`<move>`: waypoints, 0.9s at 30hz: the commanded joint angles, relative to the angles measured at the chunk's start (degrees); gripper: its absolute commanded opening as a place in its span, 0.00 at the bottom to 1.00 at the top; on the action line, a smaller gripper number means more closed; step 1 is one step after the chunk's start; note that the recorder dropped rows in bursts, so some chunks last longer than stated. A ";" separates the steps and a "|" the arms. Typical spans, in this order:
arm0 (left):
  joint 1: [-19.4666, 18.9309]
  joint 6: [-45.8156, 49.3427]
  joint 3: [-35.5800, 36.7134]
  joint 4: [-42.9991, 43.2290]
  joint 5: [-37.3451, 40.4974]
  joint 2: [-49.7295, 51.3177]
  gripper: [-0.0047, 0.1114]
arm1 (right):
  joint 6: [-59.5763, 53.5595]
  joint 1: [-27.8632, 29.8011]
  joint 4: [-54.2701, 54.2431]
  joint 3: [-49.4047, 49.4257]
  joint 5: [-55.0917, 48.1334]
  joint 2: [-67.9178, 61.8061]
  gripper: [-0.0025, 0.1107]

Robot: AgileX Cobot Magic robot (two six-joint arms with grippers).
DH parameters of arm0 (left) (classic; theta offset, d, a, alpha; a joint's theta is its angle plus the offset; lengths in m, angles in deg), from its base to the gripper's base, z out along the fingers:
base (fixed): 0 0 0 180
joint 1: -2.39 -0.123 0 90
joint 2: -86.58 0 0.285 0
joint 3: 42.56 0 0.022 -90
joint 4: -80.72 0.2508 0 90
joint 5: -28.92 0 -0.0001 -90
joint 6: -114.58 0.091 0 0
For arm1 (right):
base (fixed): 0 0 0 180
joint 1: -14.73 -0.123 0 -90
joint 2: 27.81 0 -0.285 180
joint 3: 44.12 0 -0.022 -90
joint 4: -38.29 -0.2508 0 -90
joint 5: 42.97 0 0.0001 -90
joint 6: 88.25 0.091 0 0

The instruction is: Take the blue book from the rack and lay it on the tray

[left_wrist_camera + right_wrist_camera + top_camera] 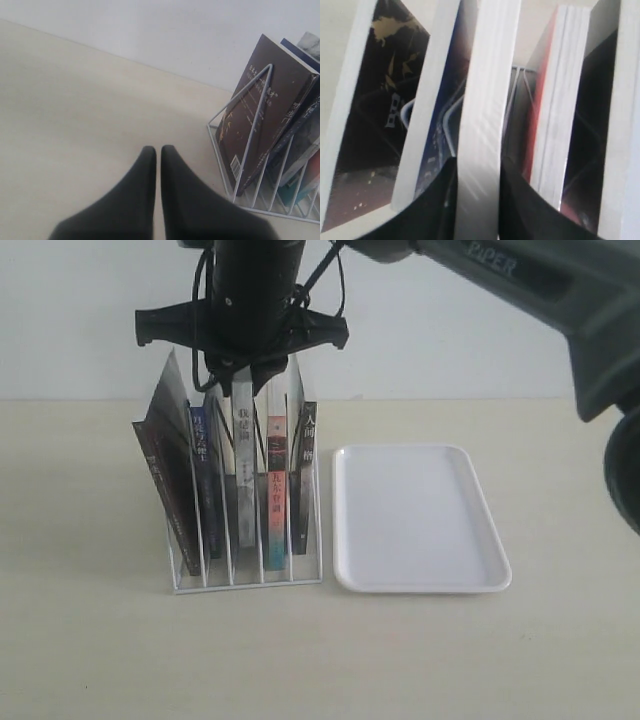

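Observation:
The white wire rack (250, 578) holds several upright books. The blue book (201, 440), with its dark blue spine, stands second from the left; in the right wrist view its blue cover (444, 125) shows beside one finger. My right gripper (245, 375) comes down from above, and its black fingers (520, 200) press both sides of the neighbouring pale-spined middle book (481, 115), not the blue one. The white tray (420, 510) lies flat just right of the rack. My left gripper (158, 150) is shut on nothing, low over the table left of the rack (250, 115).
A dark maroon book (165, 480) leans outward at the rack's left end. A red-and-teal-spined book (276, 480) and a black-spined book (307, 455) stand right of the gripped one. The right arm (540, 280) reaches in from the upper right.

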 commanded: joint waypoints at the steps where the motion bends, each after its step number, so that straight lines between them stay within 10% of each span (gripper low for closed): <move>1: -0.06 0.14 0.15 0.03 -0.66 -0.18 0.08 | -0.22 0.09 2.04 -0.53 1.37 3.87 0.03; 27: -0.06 0.14 0.15 0.03 -0.66 -0.18 0.08 | -0.59 0.09 3.12 -0.53 1.37 3.86 0.03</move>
